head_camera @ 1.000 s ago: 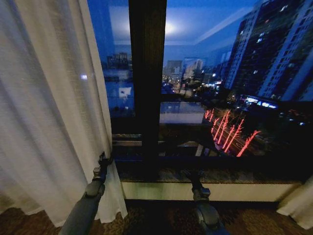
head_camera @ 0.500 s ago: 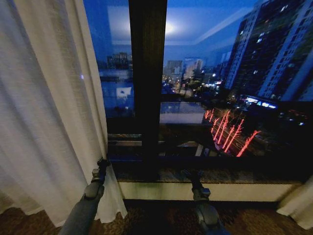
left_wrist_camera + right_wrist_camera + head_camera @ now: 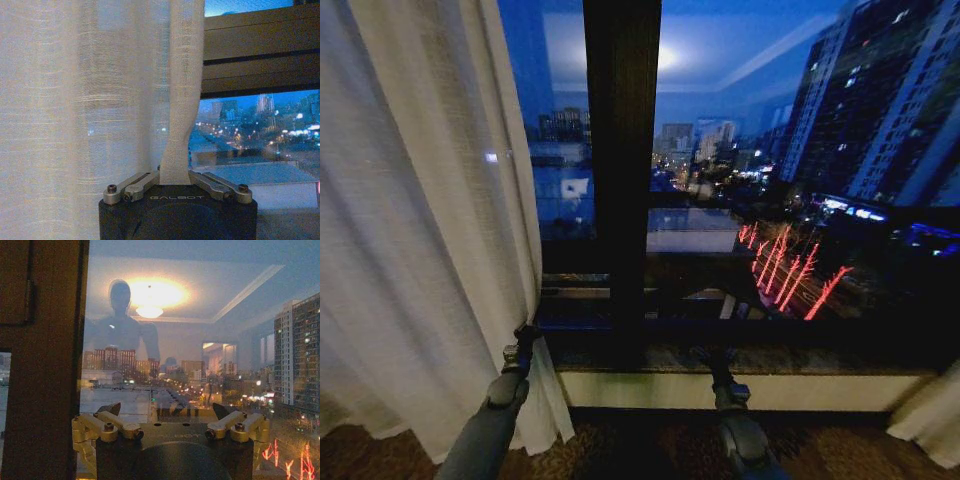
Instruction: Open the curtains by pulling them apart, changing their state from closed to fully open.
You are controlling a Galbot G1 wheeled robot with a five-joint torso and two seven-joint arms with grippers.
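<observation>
the curtains [image 3: 420,220] hang along the left of the frame, sheer, light and limp. the left gripper [image 3: 174,180] has its fingers pinched on the panel's inner hem, a sound hold. the right gripper [image 3: 167,412], lower centre, fingers spread, holds nothing.

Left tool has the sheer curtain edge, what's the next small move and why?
Probably pull the left tool further out to the robot's left: it is clamped on the left curtain's edge, which hangs beside the window frame, not bunched aside.
</observation>
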